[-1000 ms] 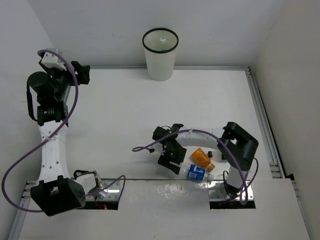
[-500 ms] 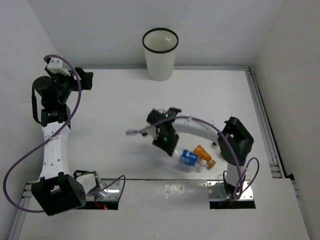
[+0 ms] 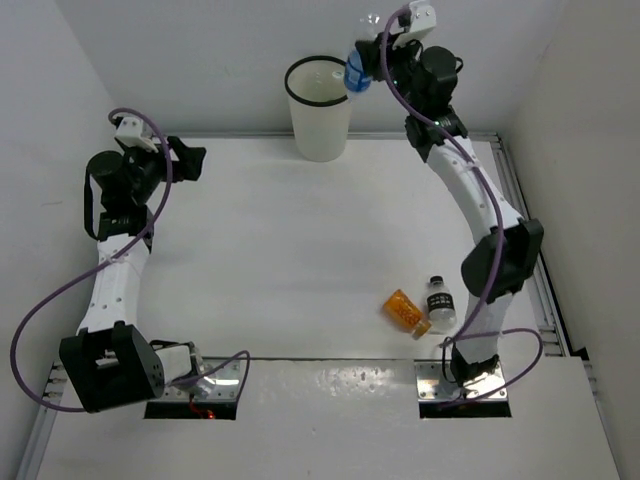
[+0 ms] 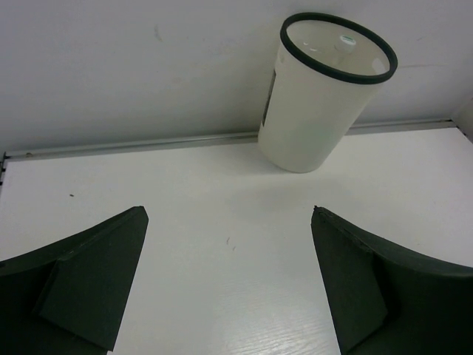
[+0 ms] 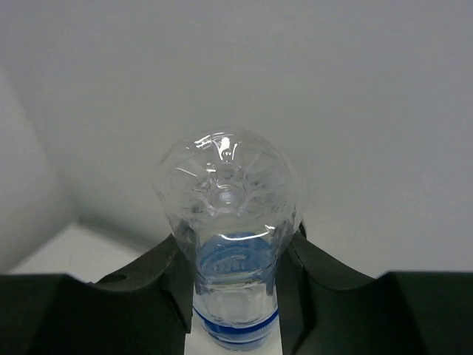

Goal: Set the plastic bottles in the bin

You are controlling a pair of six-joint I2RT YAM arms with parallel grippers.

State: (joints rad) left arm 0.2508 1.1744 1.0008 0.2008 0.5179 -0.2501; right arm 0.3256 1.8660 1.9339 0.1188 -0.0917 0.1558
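The right gripper (image 5: 235,292) is clamping shut around the blue-labelled clear bottle (image 5: 228,200), its two dark fingers (image 5: 174,285) pressing on either side of the blue band while the moulded, petal-shaped base is sticking out beyond them. The print on that label is too blurred to read. In the top view the arm is reaching high and far, holding the bottle at the right edge of the bin (image 3: 320,125), which is standing upright against the back wall with its thin black rim showing. The left gripper (image 4: 229,248) is standing wide open, holding and touching nothing, and is facing the bin across bare white surface. Two other bottles are lying on the bench (image 3: 280,250) near the right arm's base: the orange bottle (image 3: 404,311) and, just beside it, the dark-labelled bottle (image 3: 439,301), whose writing is too small to make out. The bench is showing white, with a metal rail running along its far and right edges, and plain white walls are closing it in.
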